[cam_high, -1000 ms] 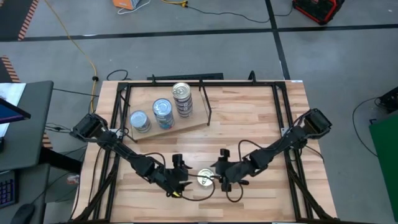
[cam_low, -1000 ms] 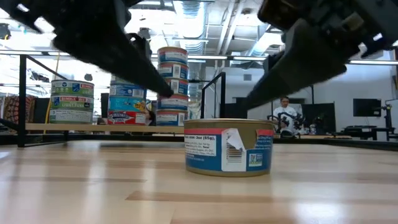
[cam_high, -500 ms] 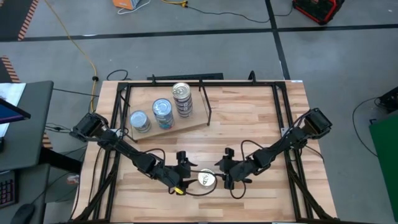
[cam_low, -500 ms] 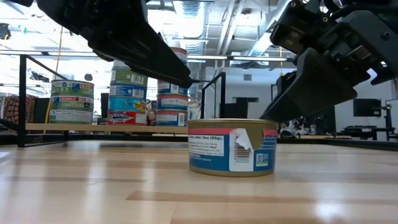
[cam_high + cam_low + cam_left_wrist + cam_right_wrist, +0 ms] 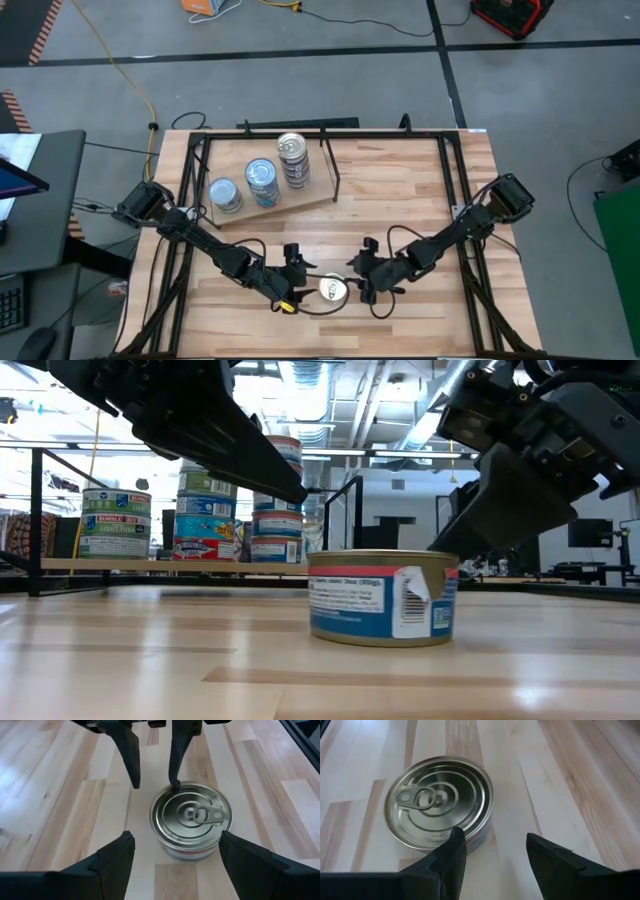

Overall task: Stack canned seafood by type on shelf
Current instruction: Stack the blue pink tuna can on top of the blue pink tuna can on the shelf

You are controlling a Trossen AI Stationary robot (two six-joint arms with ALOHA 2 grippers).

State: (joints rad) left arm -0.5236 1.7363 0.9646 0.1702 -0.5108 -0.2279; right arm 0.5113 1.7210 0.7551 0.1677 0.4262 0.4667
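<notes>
One flat round tin with a blue label and a silver pull-tab lid sits alone on the butcher-block tabletop near its front edge, well apart from the light plywood shelf where three stacks of tins already stand. I have both arms low on either side of it. My left gripper faces the tin with its jaws spread wide, not touching it. My right gripper comes in from the other side, jaws apart, with one fingertip right at the lid's rim; nothing is pinched.

I judge the tin rigid, fairly dense for its size and slick on its metal wall, so it will skate across the wood if nudged. I would take it across the side wall, below the lid's lip, squarely through its middle
</notes>
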